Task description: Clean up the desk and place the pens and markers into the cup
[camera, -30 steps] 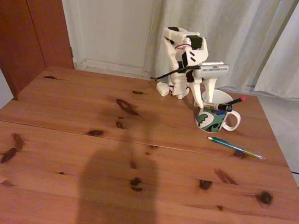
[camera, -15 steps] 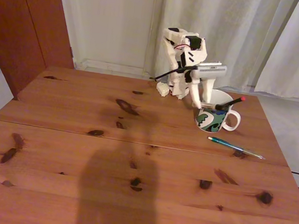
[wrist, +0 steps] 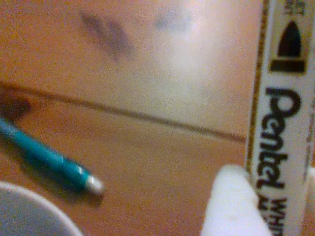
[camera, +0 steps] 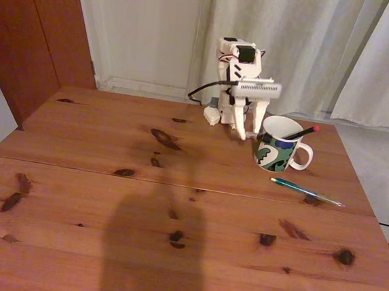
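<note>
The gripper [camera: 248, 132] is clamping the white marker [wrist: 281, 118] between its fingers [wrist: 230, 206], just left of the cup [camera: 279, 153] in the fixed view. The black pen [camera: 300, 133] is leaning in the cup; the teal pen [camera: 306, 191] is lying on the desk [camera: 108, 199] nearby.

"Pentel" and partial "WHI" on the white marker [wrist: 285, 123]

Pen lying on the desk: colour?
Teal-green pen with a silvery tip, clearest in the wrist view.
</note>
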Robot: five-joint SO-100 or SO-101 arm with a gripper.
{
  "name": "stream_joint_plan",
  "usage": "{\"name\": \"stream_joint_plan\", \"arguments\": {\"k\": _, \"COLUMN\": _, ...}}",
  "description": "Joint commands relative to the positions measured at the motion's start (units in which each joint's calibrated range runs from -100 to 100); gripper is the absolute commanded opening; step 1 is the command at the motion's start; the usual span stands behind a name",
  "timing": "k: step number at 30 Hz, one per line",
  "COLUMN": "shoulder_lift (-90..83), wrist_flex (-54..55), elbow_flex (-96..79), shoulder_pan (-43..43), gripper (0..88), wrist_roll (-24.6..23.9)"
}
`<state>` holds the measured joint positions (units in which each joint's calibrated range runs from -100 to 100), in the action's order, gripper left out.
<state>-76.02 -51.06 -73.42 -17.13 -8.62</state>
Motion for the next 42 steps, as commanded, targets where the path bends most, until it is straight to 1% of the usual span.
{"name": "stream_joint_plan", "arguments": {"k": 1, "shoulder_lift": -7.93, "wrist_flex": 0.86, "elbow_flex": 2.63, "shoulder_pan": 0.12, "gripper": 0.8, "wrist_roll": 0.03}}
{"name": "stream_joint_plan", "arguments": {"k": 6, "shoulder_lift": -18.03, "wrist_flex": 0.86, "elbow_flex": -0.16, "shoulder_pan": -0.29, "gripper": 0.8, "wrist_roll": -0.02}}
{"name": "stream_joint_plan", "arguments": {"k": 10, "shoulder_lift": -22.33, "wrist_flex": 0.86, "elbow_flex": -2.42, "shoulder_pan": -3.34, "gripper": 0.8, "wrist_roll": -0.02}}
{"name": "stream_joint_plan", "arguments": {"k": 15, "shoulder_lift": -22.16, "wrist_flex": 0.86, "elbow_flex": -2.24, "shoulder_pan": -8.17, "gripper": 0.8, "wrist_roll": -0.28}}
{"name": "stream_joint_plan", "arguments": {"k": 19, "shoulder_lift": -22.16, "wrist_flex": 0.86, "elbow_flex": -2.15, "shoulder_pan": -11.87, "gripper": 0.8, "wrist_roll": -1.49}}
{"name": "stream_joint_plan", "arguments": {"k": 26, "shoulder_lift": -22.16, "wrist_flex": 0.86, "elbow_flex": -2.24, "shoulder_pan": -17.90, "gripper": 0.8, "wrist_roll": -1.49}}
{"name": "stream_joint_plan", "arguments": {"k": 37, "shoulder_lift": -22.16, "wrist_flex": 0.18, "elbow_flex": -3.14, "shoulder_pan": -24.57, "gripper": 0.8, "wrist_roll": -1.49}}
{"name": "stream_joint_plan", "arguments": {"k": 42, "shoulder_lift": -22.25, "wrist_flex": 0.26, "elbow_flex": -3.14, "shoulder_pan": -24.89, "gripper": 0.8, "wrist_roll": -1.49}}
